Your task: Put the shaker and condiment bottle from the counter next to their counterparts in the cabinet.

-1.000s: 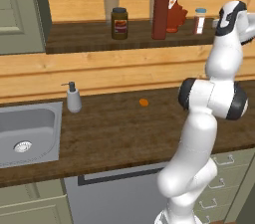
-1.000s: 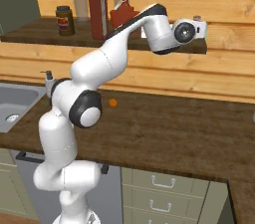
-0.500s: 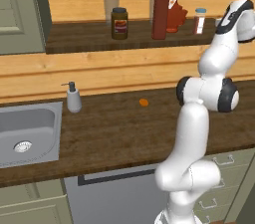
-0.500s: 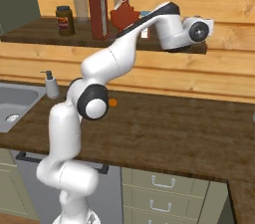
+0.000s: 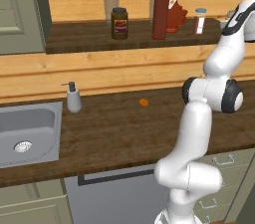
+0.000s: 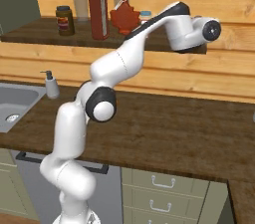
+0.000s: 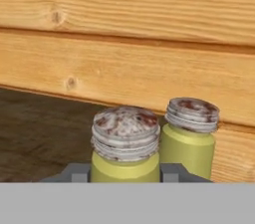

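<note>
In my hand view, my gripper (image 7: pixel 125 170) is clamped on the shaker (image 7: pixel 125 146): a dark finger pad (image 7: pixel 75 172) presses against each side of its yellowish-green body just under the speckled grey cap. The shaker stands upright over the cabinet (image 7: pixel 45 128) board, close to the light pine planks at the back. A second shaker (image 7: pixel 190 136) of the same colour and cap stands just beside it, slightly farther back toward the planks.

From the left base view, my arm reaches up to the right end of the cabinet (image 5: pixel 89 39). The condiment bottle (image 5: pixel 161 8) stands upright on that shelf, next to the maple-leaf bottle (image 5: pixel 175 15). A brown jar (image 5: pixel 119 23) stands to its left, and a white blue-capped shaker (image 5: pixel 199 21) to the right of the maple-leaf bottle. On the counter (image 5: pixel 114 133) below lie a small orange item (image 5: pixel 144 102) and a soap dispenser (image 5: pixel 73 97) beside the sink (image 5: pixel 25 133).
</note>
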